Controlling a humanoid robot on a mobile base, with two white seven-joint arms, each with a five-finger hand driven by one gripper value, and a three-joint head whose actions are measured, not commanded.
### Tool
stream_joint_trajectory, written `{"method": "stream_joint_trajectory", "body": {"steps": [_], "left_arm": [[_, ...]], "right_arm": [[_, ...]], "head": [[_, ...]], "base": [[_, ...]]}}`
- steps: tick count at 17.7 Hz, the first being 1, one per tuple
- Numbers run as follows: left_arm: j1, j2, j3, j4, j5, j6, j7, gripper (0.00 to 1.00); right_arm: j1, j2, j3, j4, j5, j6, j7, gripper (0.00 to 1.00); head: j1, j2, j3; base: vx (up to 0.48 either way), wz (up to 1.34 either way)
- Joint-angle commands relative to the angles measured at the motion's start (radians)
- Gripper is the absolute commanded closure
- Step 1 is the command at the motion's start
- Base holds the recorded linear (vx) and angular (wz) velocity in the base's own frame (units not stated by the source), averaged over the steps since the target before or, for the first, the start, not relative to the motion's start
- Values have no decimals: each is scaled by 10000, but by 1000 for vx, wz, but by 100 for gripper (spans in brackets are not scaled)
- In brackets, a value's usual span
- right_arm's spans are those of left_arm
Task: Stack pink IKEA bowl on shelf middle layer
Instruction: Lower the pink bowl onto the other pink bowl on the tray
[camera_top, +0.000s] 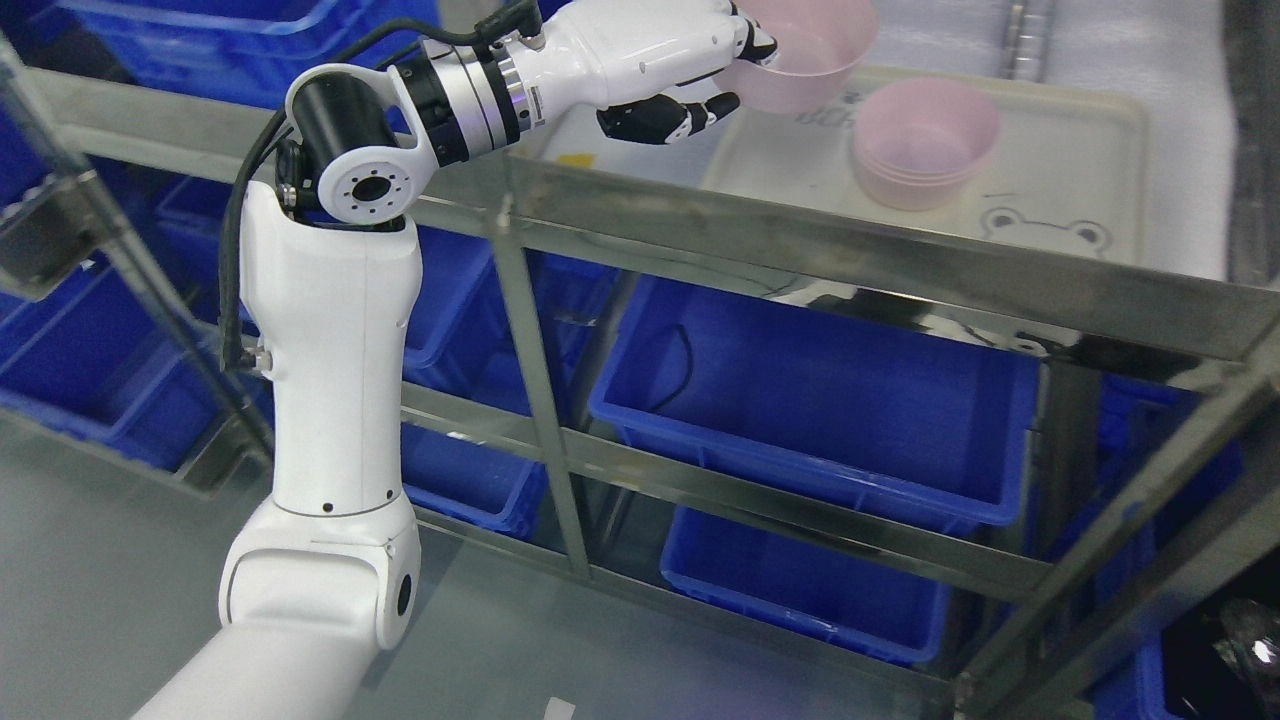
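Pink bowl (800, 55) is held up above the left end of a cream tray (1060, 170) on a stainless steel shelf (820, 255), with blue bins (830, 420) on the tiers beneath. It is translucent, smooth and slightly tilted, left of a nested stack of pink bowls (925, 145) standing on the tray. Left hand (690, 70), its arm reaching up from lower left, is clamped on the bowl's near rim, thumb below.

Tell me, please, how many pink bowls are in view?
At least 4: one bowl held in the left hand, and a stack of about three on the tray; nested ones are hard to count.
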Motion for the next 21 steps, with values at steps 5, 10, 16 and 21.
{"method": "stream_joint_trajectory", "body": {"steps": [5,10,16,21], "left_arm": [[289,622,394,835,-871,289,-132,98],[442,91,180,361,-687,181,-452,97],[811,177,-159,329,-1025,197,-577,99],[704,177,-6,467,-1270,197,-500,92]], "right_arm": [[223,-175,0,-175,0,0,8,0],[223,-175,0,-175,0,0,8,0],[223,-175,0,-175,0,0,8,0],[223,-175,0,-175,0,0,8,0]], "head": [[0,-1,0],[0,-3,0],[0,-5,0],[0,-4,0]], "base": [[87,-740],[81,-331],[29,-125],[-7,20]]}}
